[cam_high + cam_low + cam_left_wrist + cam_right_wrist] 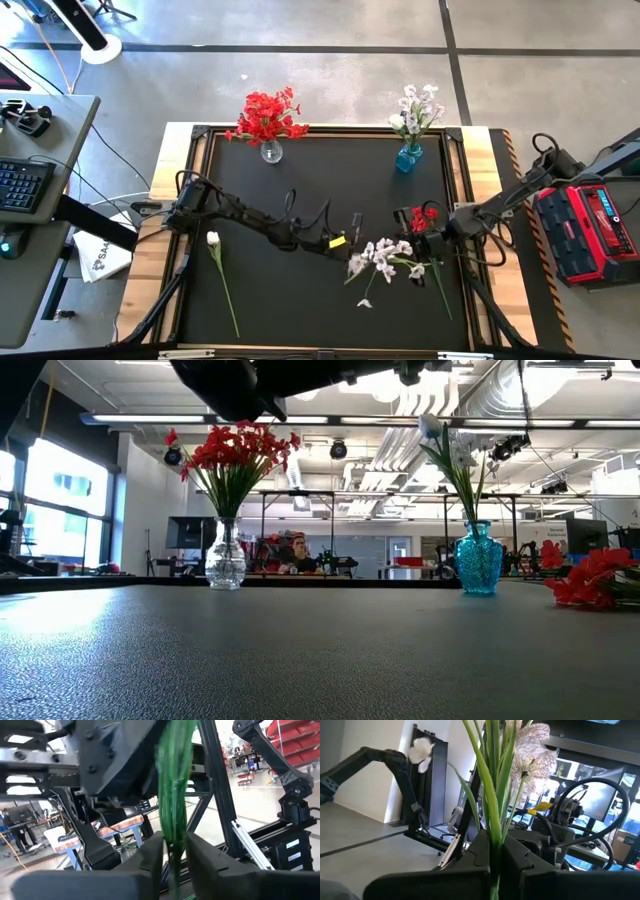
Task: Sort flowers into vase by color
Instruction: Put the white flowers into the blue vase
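Two vases noted at far edge of counter: clear vase with red flowers, blue vase with white flowers, well apart. White spray held up by its stems near counter's middle, toward the near side, on the blue vase's half. Left gripper positioned just beside that spray on the clear-vase side; fingers narrowed around a bundle of green stems, apparently touching. Right gripper on the other side of the spray, nearer the blue vase, clamped tight on green stems with a pale blossom above. Red spray lying just beside right gripper, between it and the blue vase. Single white flower on long stem lying apart on the clear vase's side, toward the near edge. Person seated in room beyond, seen between vases.
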Controlling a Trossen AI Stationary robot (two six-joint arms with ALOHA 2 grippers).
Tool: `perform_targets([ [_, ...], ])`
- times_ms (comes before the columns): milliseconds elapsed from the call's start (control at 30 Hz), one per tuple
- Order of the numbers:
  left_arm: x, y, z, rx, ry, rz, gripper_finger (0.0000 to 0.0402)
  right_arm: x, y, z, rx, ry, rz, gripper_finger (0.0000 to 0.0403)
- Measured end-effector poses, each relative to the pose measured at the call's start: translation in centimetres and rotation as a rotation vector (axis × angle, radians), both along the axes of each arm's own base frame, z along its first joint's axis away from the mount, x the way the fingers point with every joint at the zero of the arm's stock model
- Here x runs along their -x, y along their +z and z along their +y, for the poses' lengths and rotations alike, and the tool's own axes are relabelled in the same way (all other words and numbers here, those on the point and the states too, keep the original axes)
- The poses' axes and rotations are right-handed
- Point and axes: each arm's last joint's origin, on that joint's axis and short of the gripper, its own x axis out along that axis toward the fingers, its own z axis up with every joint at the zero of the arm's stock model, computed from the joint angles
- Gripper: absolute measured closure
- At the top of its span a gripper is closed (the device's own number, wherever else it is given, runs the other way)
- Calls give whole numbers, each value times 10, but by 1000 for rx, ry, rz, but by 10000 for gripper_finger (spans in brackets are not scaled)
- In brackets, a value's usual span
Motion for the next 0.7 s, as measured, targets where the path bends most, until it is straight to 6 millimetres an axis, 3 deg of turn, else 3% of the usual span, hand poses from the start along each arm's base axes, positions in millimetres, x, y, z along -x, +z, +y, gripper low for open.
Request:
perform_targets([
  [133, 0, -1, -2, -12, 20, 12, 390, 0, -1, 0, -15, 5, 20, 403],
  [300, 1, -5, -4, 2, 187, 55, 389, 2, -2, -3, -26, -66, 61, 380],
  [533, 4, -6, -6, 34, 474, 86, 395, 23, 10, -16, -77, -204, 294, 242],
  [700, 9, -6, -2, 77, 780, 90, 396, 33, -1, -24, -96, -269, 499, 155],
])
